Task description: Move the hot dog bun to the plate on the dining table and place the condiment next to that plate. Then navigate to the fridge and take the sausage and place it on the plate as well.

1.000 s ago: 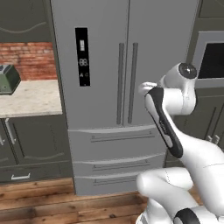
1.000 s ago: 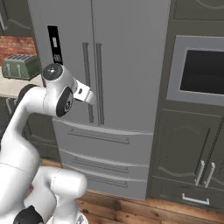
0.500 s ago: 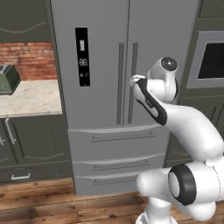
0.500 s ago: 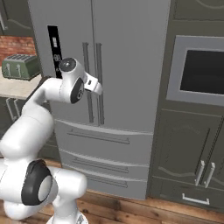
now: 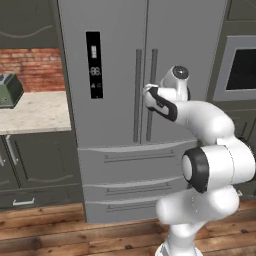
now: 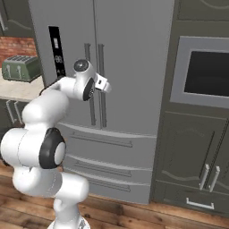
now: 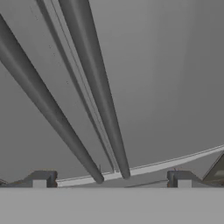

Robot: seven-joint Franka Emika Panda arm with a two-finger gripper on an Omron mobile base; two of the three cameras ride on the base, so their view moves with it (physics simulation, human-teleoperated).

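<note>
- The sausage is, by my judgement, sitting inside the fridge [image 5: 145, 100], behind both closed doors directly ahead of the gripper [image 7: 111, 178]; nothing of it can be seen.
- The arm is swinging in toward the doors: a second ago the hand was already close to the door handles, slightly to their right, and now the gripper [image 5: 147, 92] is arriving right at the pair of door handles.
- In the hand view the right door handle [image 7: 97, 87] is running up between the two fingertips [image 7: 41, 179], with the left door handle [image 7: 43, 103] just to its side.
- The gripper is standing wide open, holding nothing, and is not yet closing on a handle.
- This is suggesting the fridge-opening step is beginning; the next move is probably calling for the fingers to close round the nearer handle and pull.
- The bench [image 5: 30, 112] with the toaster [image 5: 10, 90] is lying well off to the gripper's left; the wall oven [image 6: 203, 74] is sitting to its right.
</note>
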